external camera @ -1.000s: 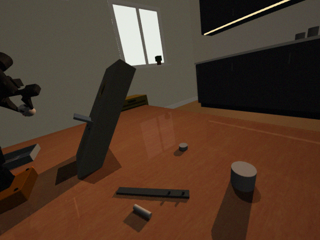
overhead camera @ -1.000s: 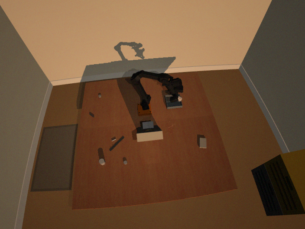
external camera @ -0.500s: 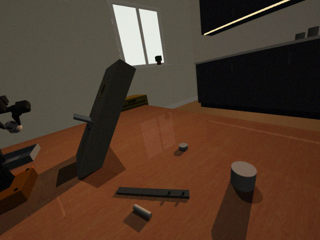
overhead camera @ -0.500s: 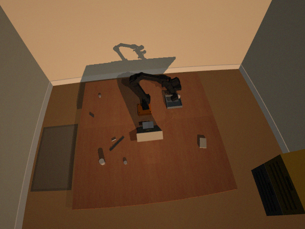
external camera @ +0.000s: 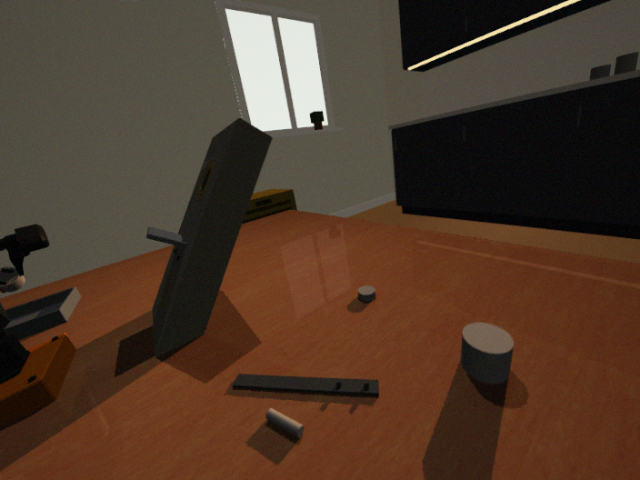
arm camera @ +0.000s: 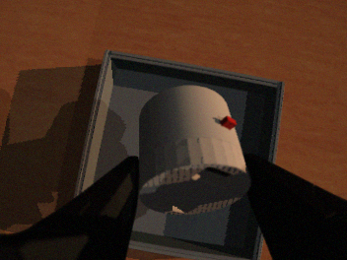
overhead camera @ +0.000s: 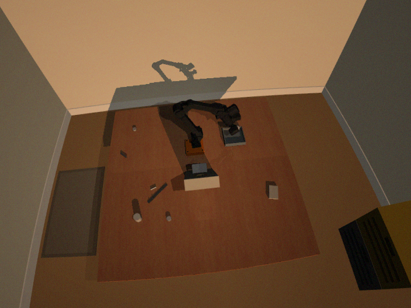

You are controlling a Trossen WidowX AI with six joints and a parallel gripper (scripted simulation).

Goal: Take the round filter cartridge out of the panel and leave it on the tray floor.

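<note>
My gripper (overhead camera: 233,129) (arm camera: 191,163) is shut on the filter cartridge (arm camera: 189,125), a pale round cylinder with a ribbed rim, a dark slotted face and a small red tab. The cartridge also shows at the left edge of the exterior view (external camera: 15,284), held above the tray (overhead camera: 234,144) (external camera: 69,305) (arm camera: 197,68). In the wrist view it is over the tray's inside, tilted, its slotted face toward the camera. The leaning service panel (overhead camera: 201,183) (external camera: 222,222) stands away from the gripper. Its opening is not clear in these views.
A grey plate (overhead camera: 199,168) (external camera: 164,235) juts from the panel face. The orange arm base (overhead camera: 189,153) (external camera: 51,375) is left of the tray in the top view. A dark bar (overhead camera: 157,192) (external camera: 305,385), a small rod (external camera: 284,422) and a pale cylinder (overhead camera: 136,217) (external camera: 485,356) lie farther off.
</note>
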